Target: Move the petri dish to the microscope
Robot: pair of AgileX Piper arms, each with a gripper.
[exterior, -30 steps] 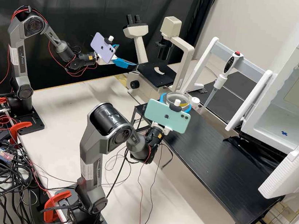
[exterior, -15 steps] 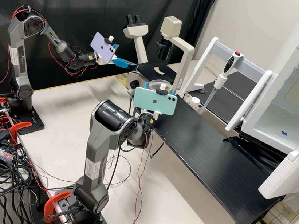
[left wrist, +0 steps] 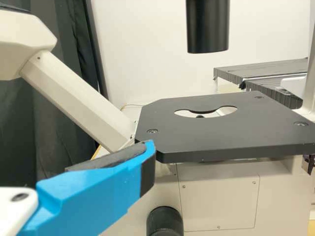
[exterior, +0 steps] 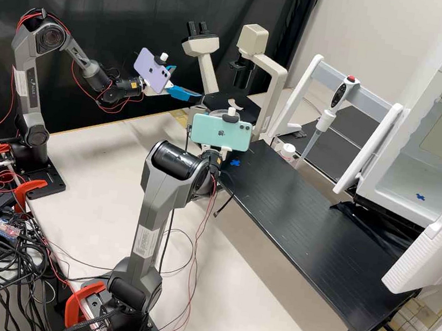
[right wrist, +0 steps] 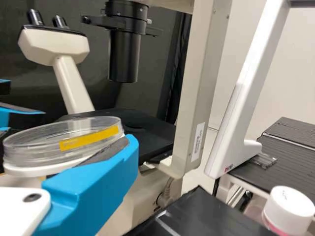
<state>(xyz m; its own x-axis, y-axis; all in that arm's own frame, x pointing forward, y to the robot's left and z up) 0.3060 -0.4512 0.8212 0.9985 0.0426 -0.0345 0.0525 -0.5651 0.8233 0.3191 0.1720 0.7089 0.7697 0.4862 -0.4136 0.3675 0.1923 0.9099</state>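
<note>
Stretching from the near right toward the middle, a black surface (exterior: 320, 238) carries a blue cross (exterior: 235, 162) close to its left end. To its right is a white cabinet (exterior: 416, 88) with its interior in view, a second blue cross (exterior: 420, 197) on its floor. Near the left end of the surface, the right claw (exterior: 226, 151) is closed on the petri dish (right wrist: 86, 138), one blue finger (right wrist: 96, 189) touching the dish's side. The dish is clear, close to level and marked with a yellow strip (right wrist: 91, 138); what it contains cannot be told. Just beyond the surface's far edge is a white-capped bottle (right wrist: 289, 209), pink below the cap.

Past the dish is the microscope (exterior: 277, 91), its flat black stage (left wrist: 224, 132) behind the dish in the right wrist view. The microscope's beige upright (right wrist: 202, 93) stands at the stage's right, and a black cylinder (right wrist: 123, 56) hangs above it. The left claw (exterior: 188, 83) is open beside the stage's left edge, apart from the dish. Farther right, a pipette (exterior: 325, 121) hangs on a white stand (exterior: 299, 97). A black curtain (exterior: 118, 0) closes off the far left.
</note>
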